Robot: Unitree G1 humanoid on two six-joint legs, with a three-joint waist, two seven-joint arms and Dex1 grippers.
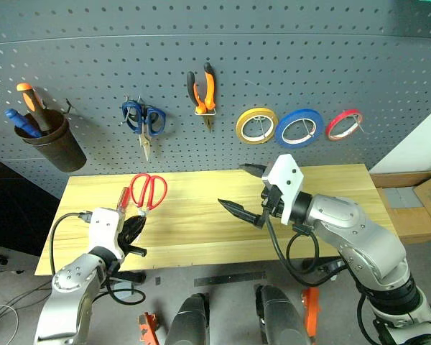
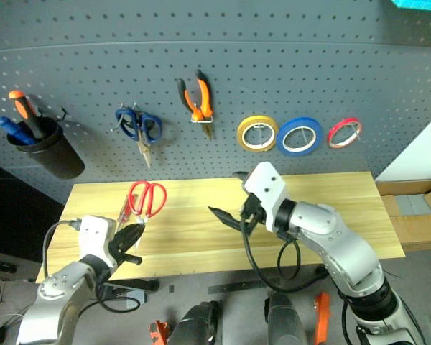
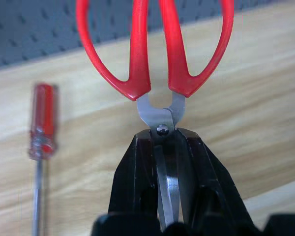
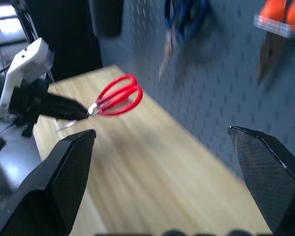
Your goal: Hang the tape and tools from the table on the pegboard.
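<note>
Jaws, left: left gripper [image 3: 167, 147] is clamped tight on the blades of the red scissors [image 1: 149, 190], right at the pivot, handles pointing away toward the pegboard [image 1: 287, 65].
Jaws, right: right gripper [image 1: 248, 190] is spread wide with nothing in it, hovering above the middle of the table [image 1: 330, 208].
Scissors: off the table top, above its left part, tilted up in the left grip.
Screwdriver: red-handled screwdriver [image 3: 42, 123] lies flat on the table just beside the scissors, not yet picked.
Already hung: pliers [image 1: 204, 90] and blue tape [image 1: 299, 127] are on the pegboard above the table, the tape between a yellow roll [image 1: 256, 125] and a red roll [image 1: 343, 123]; blue scissors [image 1: 144, 121] hang left of the pliers.
Step in hand: by my reading, carrying the red scissors up to a hook.
Next move: calls for raising them to a free hook on the pegboard and threading a handle loop over it; with the grip on the blades, the loops are free for that.
Left to do: screwdriver after the scissors.
</note>
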